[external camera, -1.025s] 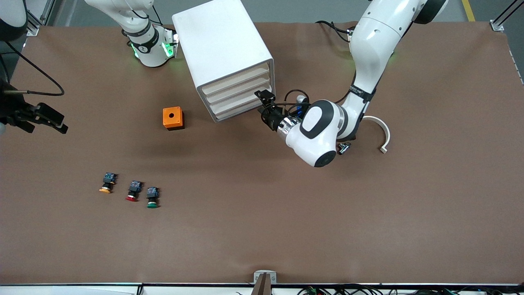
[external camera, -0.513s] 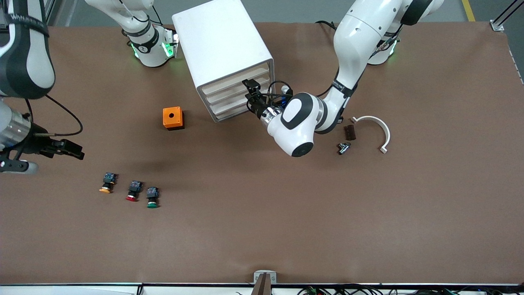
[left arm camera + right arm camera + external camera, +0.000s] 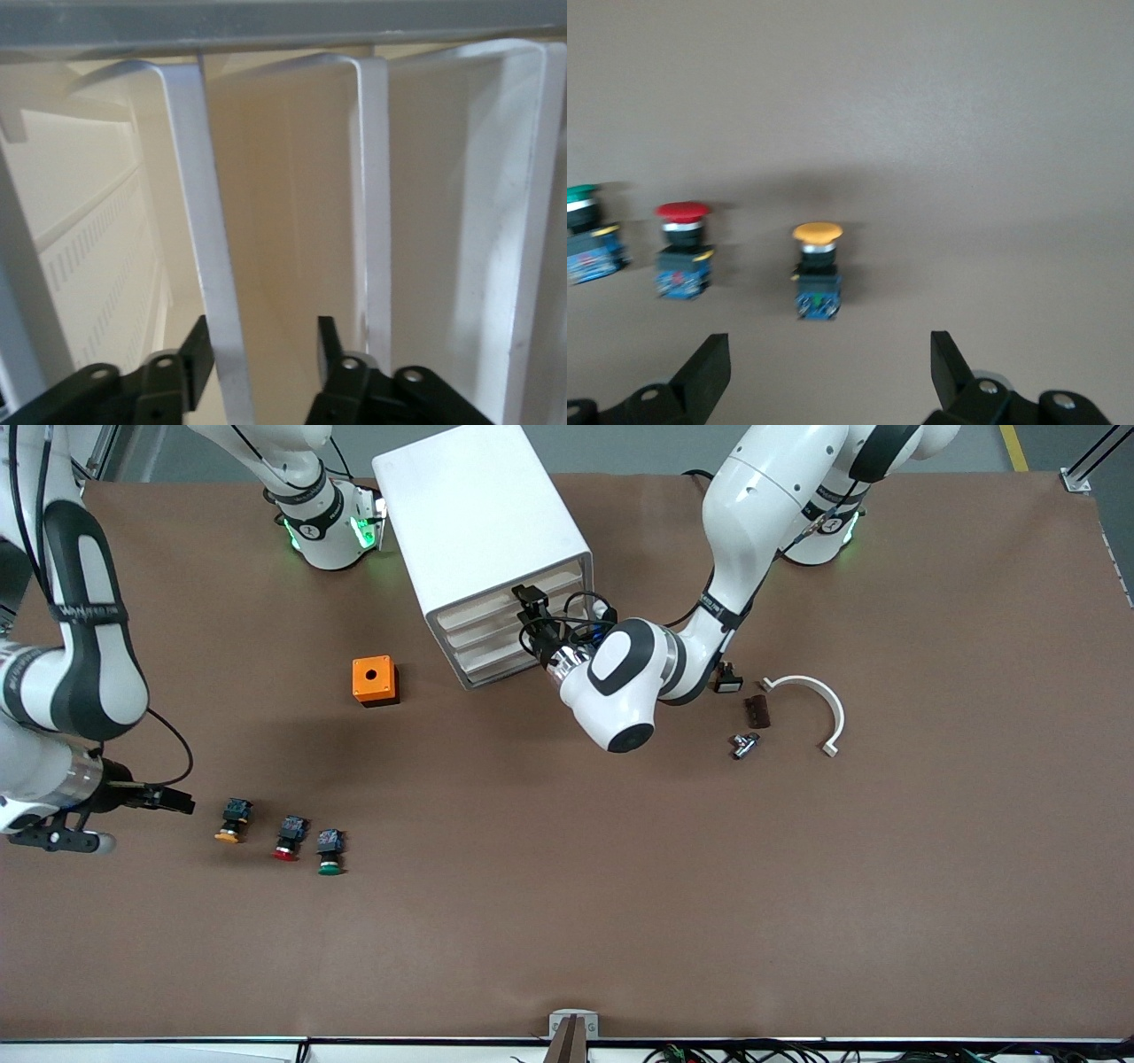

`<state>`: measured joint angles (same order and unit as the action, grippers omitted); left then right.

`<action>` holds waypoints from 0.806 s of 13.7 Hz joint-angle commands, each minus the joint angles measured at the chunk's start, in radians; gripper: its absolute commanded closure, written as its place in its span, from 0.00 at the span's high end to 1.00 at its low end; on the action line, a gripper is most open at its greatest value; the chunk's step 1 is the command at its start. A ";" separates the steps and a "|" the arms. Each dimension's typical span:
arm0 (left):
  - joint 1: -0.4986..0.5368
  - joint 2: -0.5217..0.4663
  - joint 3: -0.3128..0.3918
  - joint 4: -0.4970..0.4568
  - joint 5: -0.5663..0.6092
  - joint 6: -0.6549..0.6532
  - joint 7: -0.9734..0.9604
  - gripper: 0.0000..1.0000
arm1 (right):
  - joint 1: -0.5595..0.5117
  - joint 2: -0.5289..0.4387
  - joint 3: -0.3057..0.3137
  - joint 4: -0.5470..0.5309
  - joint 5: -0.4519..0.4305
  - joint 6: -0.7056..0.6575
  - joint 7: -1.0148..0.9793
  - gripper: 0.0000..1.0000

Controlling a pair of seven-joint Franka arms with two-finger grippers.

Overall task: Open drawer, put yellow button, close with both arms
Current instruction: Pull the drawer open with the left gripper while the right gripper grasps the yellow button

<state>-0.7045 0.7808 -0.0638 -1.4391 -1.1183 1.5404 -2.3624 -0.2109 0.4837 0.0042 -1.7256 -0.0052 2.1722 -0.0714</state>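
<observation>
The white cabinet (image 3: 478, 522) stands near the arms' bases, all its drawers shut; the top drawer (image 3: 483, 605) is the uppermost. My left gripper (image 3: 530, 605) is at the drawer fronts, open. In the left wrist view (image 3: 263, 354) one white drawer lip (image 3: 209, 248) stands between its jaws, not clamped; which drawer I cannot tell. The yellow button (image 3: 232, 821) lies on the table toward the right arm's end, beside the red (image 3: 289, 839) and green (image 3: 330, 852) ones. My right gripper (image 3: 182, 803) is open, still well above the table, short of the yellow button. In the right wrist view (image 3: 830, 363) the yellow button (image 3: 817, 266) lies just ahead.
An orange box (image 3: 375, 680) with a round hole sits beside the cabinet. A white curved piece (image 3: 815, 707) and small dark parts (image 3: 756, 710) lie toward the left arm's end. The brown table (image 3: 567, 886) is bare nearer the front camera.
The left gripper has moved along the cabinet front and closer onto the drawer lips. The right arm has swung down and brought its gripper nearer the yellow button.
</observation>
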 commanded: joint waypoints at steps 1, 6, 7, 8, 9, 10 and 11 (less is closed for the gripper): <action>0.003 0.015 0.009 0.028 -0.024 -0.016 -0.023 0.15 | -0.010 0.085 0.019 0.015 -0.003 0.043 -0.008 1.00; 0.072 0.014 0.016 0.052 -0.021 -0.016 -0.021 0.00 | 0.016 0.150 0.020 -0.003 0.001 0.074 -0.001 1.00; 0.085 0.015 0.018 0.054 -0.018 -0.014 -0.015 0.00 | 0.018 0.151 0.020 -0.006 0.001 0.083 0.002 1.00; 0.097 0.017 0.022 0.060 -0.018 -0.014 -0.014 0.00 | 0.018 0.157 0.019 -0.009 0.001 0.093 0.002 1.00; 0.118 0.023 0.028 0.068 -0.017 -0.014 -0.012 0.00 | 0.018 0.167 0.019 -0.008 0.001 0.100 0.001 1.00; 0.134 0.031 0.032 0.080 -0.017 -0.011 -0.011 0.00 | 0.019 0.173 0.019 -0.009 0.001 0.113 0.001 0.99; 0.146 0.041 0.035 0.092 -0.017 -0.008 -0.005 0.00 | 0.018 0.179 0.020 -0.009 0.001 0.116 0.001 0.97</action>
<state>-0.5794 0.7834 -0.0397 -1.4015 -1.1423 1.5171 -2.3891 -0.1936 0.6503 0.0233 -1.7290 -0.0049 2.2668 -0.0729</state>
